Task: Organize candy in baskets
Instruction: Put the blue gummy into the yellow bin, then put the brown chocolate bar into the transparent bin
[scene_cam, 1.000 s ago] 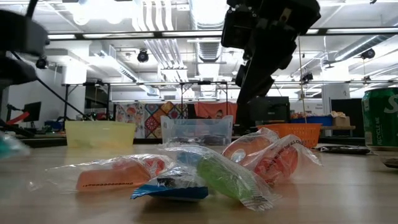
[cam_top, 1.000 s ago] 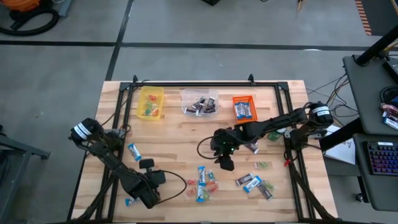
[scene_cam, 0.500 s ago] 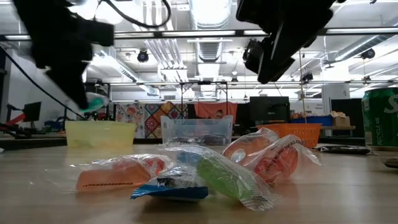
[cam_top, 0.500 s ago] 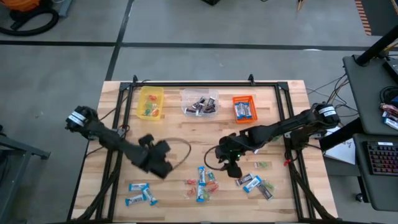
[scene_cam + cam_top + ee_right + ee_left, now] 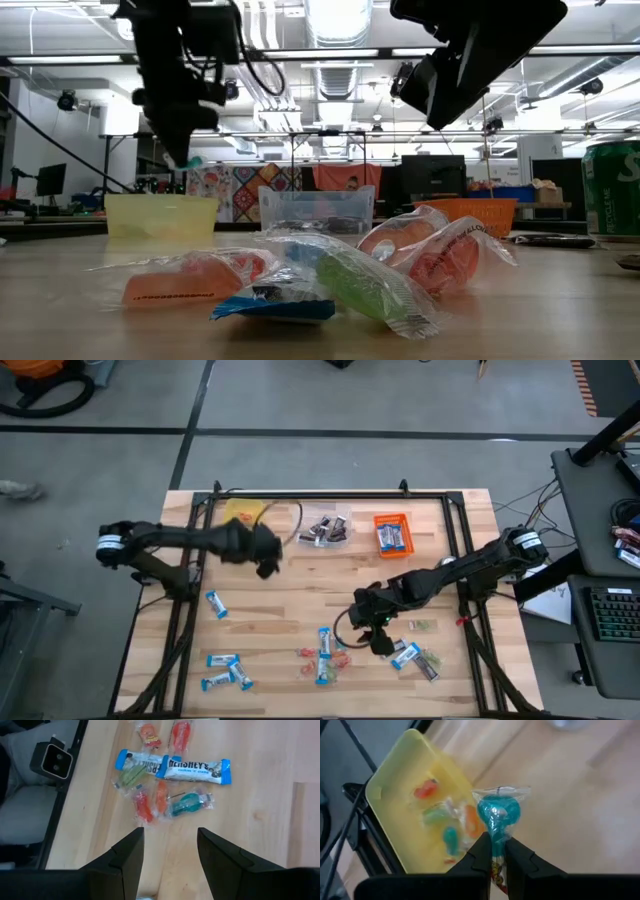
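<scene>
My left gripper (image 5: 267,565) hangs high beside the near right corner of the yellow basket (image 5: 240,520) and is shut on a teal candy in a clear wrapper (image 5: 498,812). The yellow basket (image 5: 402,815) holds red, green, orange and teal pieces. The clear basket (image 5: 320,525) holds dark pieces, and the orange basket (image 5: 393,533) holds blue-and-white bars. My right gripper (image 5: 170,840) is open and hovers above the loose candy pile (image 5: 325,653) at the table's near middle. That pile contains a blue-and-white bar (image 5: 195,768) and small red, green and teal pieces, all lying flat. My left gripper pinches the teal candy by the end of its wrapper (image 5: 496,836) between the two fingertips. The fingers come from above, slanting down. The candy is lifted clear of the table and sticks out past the fingertips (image 5: 190,162).
More blue-and-white bars lie at the near left (image 5: 222,660) and left (image 5: 215,603). Bars and dark pieces lie at the near right (image 5: 410,657), with a green piece (image 5: 422,625) beside them. A green can (image 5: 612,190) stands at the right. Black rails frame the table.
My left gripper has risen from the table's near left and swung toward the far edge, up to the yellow basket, carrying the teal candy lifted clear. My right gripper has drifted slightly toward the near edge, over the candy pile.
</scene>
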Controlling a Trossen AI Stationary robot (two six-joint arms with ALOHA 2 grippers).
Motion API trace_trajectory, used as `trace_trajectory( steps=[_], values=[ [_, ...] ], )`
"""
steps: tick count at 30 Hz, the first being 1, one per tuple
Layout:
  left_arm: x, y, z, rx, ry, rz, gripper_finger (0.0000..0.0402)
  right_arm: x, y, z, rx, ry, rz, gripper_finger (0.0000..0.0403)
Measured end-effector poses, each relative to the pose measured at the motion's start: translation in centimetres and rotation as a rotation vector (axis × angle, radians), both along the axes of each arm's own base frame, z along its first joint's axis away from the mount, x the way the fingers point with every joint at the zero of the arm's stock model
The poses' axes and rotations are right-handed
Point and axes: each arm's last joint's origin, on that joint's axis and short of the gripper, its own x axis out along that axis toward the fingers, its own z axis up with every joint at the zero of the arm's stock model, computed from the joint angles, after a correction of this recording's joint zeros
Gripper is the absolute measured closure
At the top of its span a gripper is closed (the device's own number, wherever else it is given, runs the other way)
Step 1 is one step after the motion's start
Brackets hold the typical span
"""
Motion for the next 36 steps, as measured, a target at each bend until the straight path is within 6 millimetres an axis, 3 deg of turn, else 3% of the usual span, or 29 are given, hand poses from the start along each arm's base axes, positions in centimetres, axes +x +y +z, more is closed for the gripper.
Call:
trace_trajectory(
  steps=[8,20,27,36],
  values=[
    [-1.0,6.5,-0.8,-0.114,0.012,0.039,0.0391,-0.1,0.4,-0.1,0.007,0.005,-0.011,0.0232],
    [-3.9,12.7,-2.4,-0.139,0.057,0.221,0.0391,-0.2,0.6,-0.2,0.009,0.008,-0.024,0.0232],
    [-4.5,14.5,-3.6,-0.104,0.093,0.293,0.0359,-0.2,0.5,-0.4,-0.002,0.013,-0.044,0.0232],
    [-4.5,14.9,-4.0,-0.045,0.154,0.313,0.0282,-0.2,0.4,-0.4,0.031,0.043,-0.109,0.0232]
  ],
)
